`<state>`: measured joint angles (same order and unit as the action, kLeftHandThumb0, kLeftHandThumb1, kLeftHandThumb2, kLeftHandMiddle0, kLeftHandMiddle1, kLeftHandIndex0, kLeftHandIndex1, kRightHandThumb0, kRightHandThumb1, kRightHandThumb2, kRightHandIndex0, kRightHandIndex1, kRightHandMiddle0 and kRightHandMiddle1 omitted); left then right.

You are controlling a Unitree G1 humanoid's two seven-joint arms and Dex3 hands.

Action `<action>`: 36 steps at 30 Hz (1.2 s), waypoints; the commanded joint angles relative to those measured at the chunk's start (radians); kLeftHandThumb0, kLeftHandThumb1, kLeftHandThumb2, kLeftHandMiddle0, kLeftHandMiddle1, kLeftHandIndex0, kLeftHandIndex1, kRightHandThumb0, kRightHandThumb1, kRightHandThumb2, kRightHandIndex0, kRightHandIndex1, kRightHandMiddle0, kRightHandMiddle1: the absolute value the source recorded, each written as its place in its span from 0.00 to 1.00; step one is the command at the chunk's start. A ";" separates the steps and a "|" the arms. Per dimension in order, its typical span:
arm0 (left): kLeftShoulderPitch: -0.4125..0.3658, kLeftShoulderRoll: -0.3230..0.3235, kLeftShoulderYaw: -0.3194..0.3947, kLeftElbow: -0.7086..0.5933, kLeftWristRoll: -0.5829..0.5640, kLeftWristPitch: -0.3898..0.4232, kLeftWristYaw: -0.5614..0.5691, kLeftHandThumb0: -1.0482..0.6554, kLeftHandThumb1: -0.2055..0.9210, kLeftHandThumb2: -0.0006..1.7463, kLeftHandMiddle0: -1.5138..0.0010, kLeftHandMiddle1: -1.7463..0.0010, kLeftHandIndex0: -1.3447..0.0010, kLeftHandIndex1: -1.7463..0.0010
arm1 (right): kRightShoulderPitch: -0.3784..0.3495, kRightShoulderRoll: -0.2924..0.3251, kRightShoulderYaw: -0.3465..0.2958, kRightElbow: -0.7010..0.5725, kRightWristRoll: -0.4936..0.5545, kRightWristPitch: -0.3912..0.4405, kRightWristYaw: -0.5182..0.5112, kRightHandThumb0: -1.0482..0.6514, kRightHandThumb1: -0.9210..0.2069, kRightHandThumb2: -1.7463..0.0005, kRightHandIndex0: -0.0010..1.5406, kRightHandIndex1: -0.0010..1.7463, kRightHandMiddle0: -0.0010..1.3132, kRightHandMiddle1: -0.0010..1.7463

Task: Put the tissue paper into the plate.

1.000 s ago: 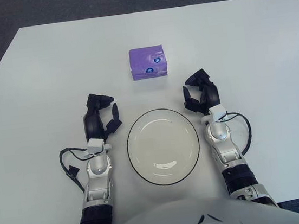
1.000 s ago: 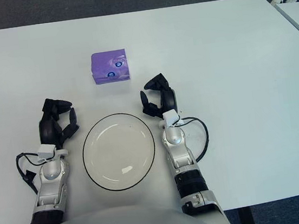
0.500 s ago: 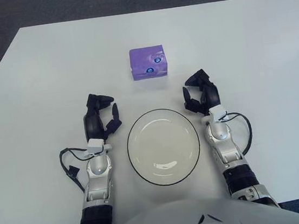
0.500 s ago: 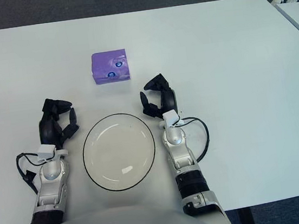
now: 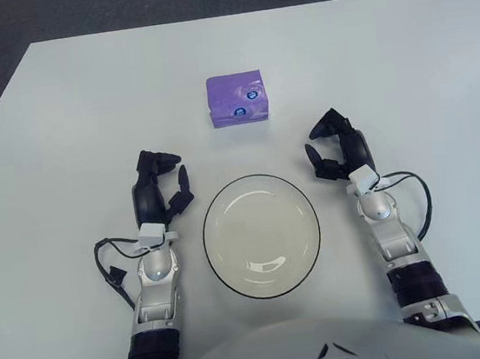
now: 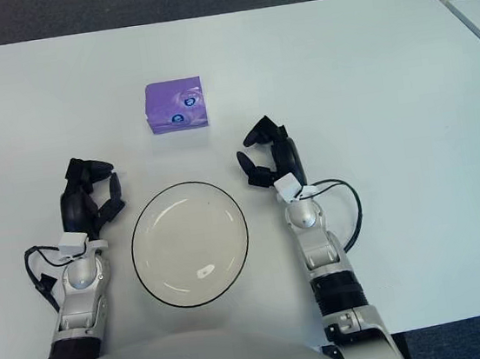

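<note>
Purple and soft-sided, the tissue pack [image 5: 237,99] lies flat on the white table [image 5: 401,63], just beyond the far rim of the plate [image 5: 262,234] and apart from it, with nothing between the two. The plate holds nothing, so the task has not begun in earnest; the step in hand is the reach for the pack. The right hand [image 5: 338,146] shows beside the plate's right rim, a little beyond it, fingers curled loosely and holding nothing. The left hand [image 5: 159,188] shows beside the plate's left rim, also loosely curled and empty. Judging by position, the right hand is the nearer one for the grasp. To do it well, it should open wider before it arrives, come over the pack from the plate's right, and close across the pack's two side faces, not its top. The wrapper looks slick and yielding, so a firm, centred pinch is wise, with a clear lift before crossing the rim.
</note>
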<state>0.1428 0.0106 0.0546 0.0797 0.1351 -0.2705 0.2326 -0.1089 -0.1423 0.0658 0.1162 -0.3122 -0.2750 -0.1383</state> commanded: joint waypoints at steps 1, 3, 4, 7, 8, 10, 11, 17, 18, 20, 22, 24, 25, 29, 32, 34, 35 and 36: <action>0.081 -0.004 0.002 0.125 0.013 0.047 0.006 0.39 0.79 0.49 0.64 0.01 0.75 0.00 | -0.044 -0.053 -0.004 0.011 -0.025 -0.049 0.013 0.38 0.32 0.42 0.47 0.93 0.32 1.00; 0.081 -0.004 0.003 0.126 0.012 0.046 0.006 0.39 0.79 0.49 0.64 0.01 0.75 0.00 | -0.080 -0.076 0.000 0.038 -0.030 -0.093 0.016 0.38 0.30 0.43 0.47 0.91 0.31 1.00; 0.082 -0.004 0.003 0.126 0.012 0.046 0.005 0.39 0.79 0.49 0.64 0.01 0.75 0.00 | -0.103 -0.089 0.006 0.057 -0.040 -0.118 0.014 0.38 0.27 0.46 0.46 0.89 0.29 1.00; 0.083 -0.004 0.003 0.126 0.011 0.044 0.005 0.39 0.79 0.49 0.64 0.01 0.75 0.00 | -0.141 -0.110 0.020 0.096 -0.060 -0.164 0.005 0.40 0.07 0.63 0.34 0.83 0.18 1.00; 0.083 -0.004 0.003 0.126 0.011 0.042 0.005 0.39 0.79 0.49 0.64 0.01 0.75 0.00 | -0.160 -0.117 0.026 0.109 -0.069 -0.172 0.005 0.40 0.06 0.64 0.32 0.82 0.18 1.00; 0.083 -0.005 0.003 0.126 0.011 0.040 0.005 0.39 0.79 0.49 0.64 0.01 0.75 0.00 | -0.195 -0.129 0.037 0.133 -0.086 -0.183 0.007 0.41 0.03 0.67 0.24 0.79 0.16 1.00; 0.083 -0.006 0.003 0.126 0.011 0.039 0.006 0.39 0.79 0.49 0.64 0.01 0.75 0.00 | -0.210 -0.134 0.041 0.144 -0.093 -0.188 0.008 0.34 0.02 0.61 0.18 0.78 0.10 0.92; 0.086 -0.010 0.003 0.118 0.009 0.042 0.007 0.39 0.78 0.50 0.64 0.01 0.75 0.00 | -0.342 -0.188 0.074 0.267 -0.127 -0.270 0.033 0.16 0.01 0.56 0.03 0.65 0.01 0.66; 0.086 -0.010 0.003 0.117 0.009 0.043 0.007 0.39 0.78 0.50 0.64 0.01 0.75 0.00 | -0.355 -0.192 0.078 0.287 -0.131 -0.283 0.032 0.14 0.01 0.57 0.02 0.60 0.01 0.61; 0.086 -0.010 0.003 0.116 0.010 0.044 0.008 0.39 0.78 0.50 0.64 0.01 0.75 0.00 | -0.392 -0.199 0.092 0.336 -0.141 -0.311 0.030 0.11 0.00 0.59 0.01 0.52 0.00 0.55; 0.086 -0.009 0.003 0.117 0.013 0.045 0.010 0.39 0.78 0.50 0.65 0.01 0.75 0.00 | -0.429 -0.212 0.113 0.364 -0.164 -0.334 0.037 0.08 0.00 0.60 0.00 0.42 0.00 0.48; 0.085 -0.008 0.003 0.118 0.015 0.046 0.011 0.39 0.78 0.50 0.65 0.00 0.75 0.00 | -0.461 -0.221 0.132 0.381 -0.185 -0.349 0.045 0.06 0.00 0.60 0.00 0.37 0.00 0.43; 0.084 -0.007 0.003 0.118 0.015 0.047 0.011 0.39 0.78 0.50 0.65 0.00 0.75 0.00 | -0.486 -0.225 0.147 0.387 -0.199 -0.355 0.054 0.05 0.00 0.61 0.00 0.34 0.00 0.41; 0.083 -0.006 0.002 0.119 0.014 0.047 0.012 0.39 0.79 0.49 0.66 0.00 0.75 0.00 | -0.549 -0.231 0.184 0.391 -0.225 -0.349 0.093 0.01 0.00 0.62 0.00 0.14 0.00 0.21; 0.082 -0.007 0.000 0.114 0.018 0.049 0.017 0.39 0.81 0.48 0.65 0.01 0.76 0.00 | -0.678 -0.238 0.245 0.463 -0.254 -0.326 0.200 0.00 0.00 0.67 0.00 0.02 0.00 0.05; 0.081 -0.007 -0.001 0.115 0.018 0.051 0.018 0.39 0.81 0.47 0.65 0.01 0.76 0.00 | -0.731 -0.231 0.269 0.524 -0.274 -0.330 0.210 0.00 0.01 0.69 0.00 0.01 0.00 0.03; 0.081 -0.007 -0.001 0.115 0.016 0.051 0.018 0.39 0.81 0.47 0.65 0.01 0.76 0.00 | -0.762 -0.223 0.284 0.568 -0.292 -0.335 0.201 0.00 0.02 0.71 0.00 0.01 0.00 0.02; 0.080 -0.007 -0.001 0.116 0.015 0.051 0.018 0.39 0.81 0.47 0.64 0.01 0.76 0.00 | -0.782 -0.218 0.294 0.599 -0.304 -0.340 0.194 0.00 0.03 0.72 0.00 0.00 0.00 0.01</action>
<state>0.1424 0.0107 0.0564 0.0796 0.1350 -0.2684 0.2477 -0.8081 -0.3707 0.3256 0.6356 -0.5788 -0.6060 0.0537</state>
